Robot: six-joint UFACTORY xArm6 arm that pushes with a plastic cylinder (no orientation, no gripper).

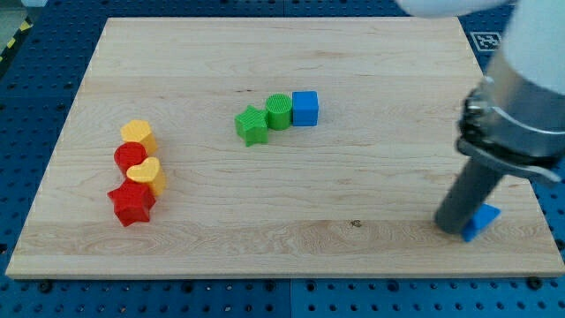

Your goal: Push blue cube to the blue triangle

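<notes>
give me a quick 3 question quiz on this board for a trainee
1. True or false: the blue plastic cube touches the green plastic cylinder.
2. Multiple choice: where is the small blue plastic triangle? A) the view's top left B) the view's bottom right, beside my tip C) among the red and yellow blocks
3. Fill in: the green plastic star lies to the view's ____ of the green cylinder.

Key: 1 true; 2 B; 3 left. The cube, cylinder and star form a short row near the middle of the wooden board, far from the triangle, which the rod partly hides.
</notes>
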